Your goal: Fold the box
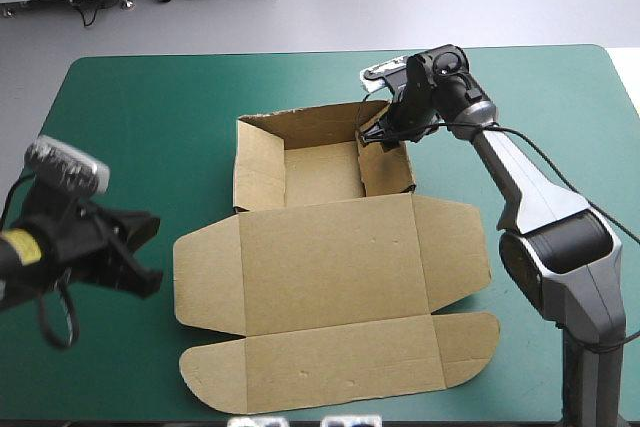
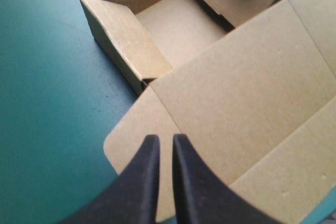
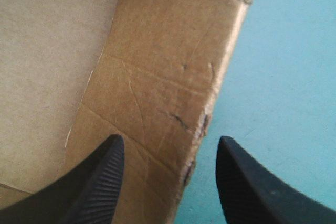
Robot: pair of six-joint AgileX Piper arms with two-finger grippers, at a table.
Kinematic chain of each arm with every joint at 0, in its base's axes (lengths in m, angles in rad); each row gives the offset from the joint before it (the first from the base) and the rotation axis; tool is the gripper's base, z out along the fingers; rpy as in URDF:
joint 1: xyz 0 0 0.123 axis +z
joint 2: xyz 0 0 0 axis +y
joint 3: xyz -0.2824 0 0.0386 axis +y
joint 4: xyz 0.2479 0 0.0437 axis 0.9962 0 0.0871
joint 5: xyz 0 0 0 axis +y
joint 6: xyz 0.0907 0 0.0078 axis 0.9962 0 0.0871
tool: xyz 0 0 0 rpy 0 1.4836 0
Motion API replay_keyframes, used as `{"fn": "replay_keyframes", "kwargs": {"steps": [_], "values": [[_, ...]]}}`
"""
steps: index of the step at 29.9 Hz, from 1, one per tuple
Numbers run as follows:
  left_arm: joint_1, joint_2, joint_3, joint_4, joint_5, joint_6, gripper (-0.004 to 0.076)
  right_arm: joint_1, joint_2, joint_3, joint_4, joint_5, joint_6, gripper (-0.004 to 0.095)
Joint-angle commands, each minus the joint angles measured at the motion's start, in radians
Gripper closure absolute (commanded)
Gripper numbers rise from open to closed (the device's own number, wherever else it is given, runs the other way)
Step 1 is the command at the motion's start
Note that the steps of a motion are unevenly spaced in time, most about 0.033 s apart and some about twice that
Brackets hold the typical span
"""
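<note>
Mid-tabletop (image 1: 150, 97), on the teal-green cover: brown box (image 1: 330, 247), half built. Toward the far edge, its tray (image 1: 320, 172) with walls raised, only bare board floor inside. Toward the near edge, the lid (image 1: 335, 257) lying flat, rounded flaps spread left and right, the last flap just short of the near edge.

At the tray's right wall (image 3: 157, 103), right tool (image 3: 168, 142) half open, gripping nothing. One black finger over the tray's inside, the other outside over the cover, the creased, scuffed wall edge between them. Whether touching the board or not, impossible to tell. Tray's far right corner hidden behind that tool from above.

Near the left edge, left tool (image 2: 165, 137) all but closed, a thin slit between its fingers, nothing held. Pointed at the lid's left flap, just beside it.

Broad open cover along the left and far edges, far less along the near edge.
</note>
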State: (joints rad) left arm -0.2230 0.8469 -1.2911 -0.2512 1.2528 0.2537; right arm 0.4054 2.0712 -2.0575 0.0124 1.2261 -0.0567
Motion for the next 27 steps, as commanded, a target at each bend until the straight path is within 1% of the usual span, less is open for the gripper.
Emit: {"fn": "replay_keyframes", "kwargs": {"steps": [1, 3, 4, 6, 8, 10, 11, 14, 16, 20, 27], "values": [[-0.006, -0.185, 0.106, -0.028, 0.001, 0.007, 0.0669, -0.001, -0.036, -0.033, 0.018, -0.010, 0.002, 0.0454], [-0.006, -0.284, 0.173, -0.023, 0.003, 0.005, 0.0673, -0.001, -0.026, -0.033, 0.026, -0.010, 0.002, 0.0490], [-0.006, -0.335, 0.207, -0.016, 0.003, 0.005, 0.0676, -0.001, -0.023, -0.033, 0.028, -0.012, 0.002, 0.0526], [-0.006, -0.425, 0.267, -0.008, 0.011, 0.005, 0.0680, -0.001, -0.021, -0.033, 0.021, -0.020, 0.002, 0.0627], [-0.006, -0.491, 0.318, -0.005, 0.026, 0.005, 0.0680, -0.002, -0.021, -0.033, -0.019, -0.043, 0.002, 0.0771], [-0.006, -0.527, 0.355, -0.005, 0.046, 0.000, 0.0680, -0.005, -0.021, -0.033, -0.088, -0.050, 0.018, 0.0903], [-0.006, -0.549, 0.380, -0.015, 0.044, -0.003, 0.0680, -0.010, -0.021, -0.033, -0.139, -0.052, 0.041, 0.0925], [-0.006, -0.581, 0.425, -0.020, 0.044, -0.003, 0.0680, -0.045, -0.021, -0.033, -0.274, -0.020, 0.079, 0.0921], [-0.006, -0.595, 0.444, -0.020, 0.044, -0.003, 0.0680, -0.101, -0.023, -0.033, -0.303, -0.007, 0.105, 0.0921], [-0.006, -0.608, 0.453, -0.017, 0.044, -0.003, 0.0680, -0.247, -0.034, -0.033, -0.295, 0.019, 0.101, 0.0922], [-0.006, -0.608, 0.453, 0.035, 0.044, -0.003, 0.0680, -0.556, -0.053, -0.033, -0.208, 0.013, 0.088, 0.0922]]}}
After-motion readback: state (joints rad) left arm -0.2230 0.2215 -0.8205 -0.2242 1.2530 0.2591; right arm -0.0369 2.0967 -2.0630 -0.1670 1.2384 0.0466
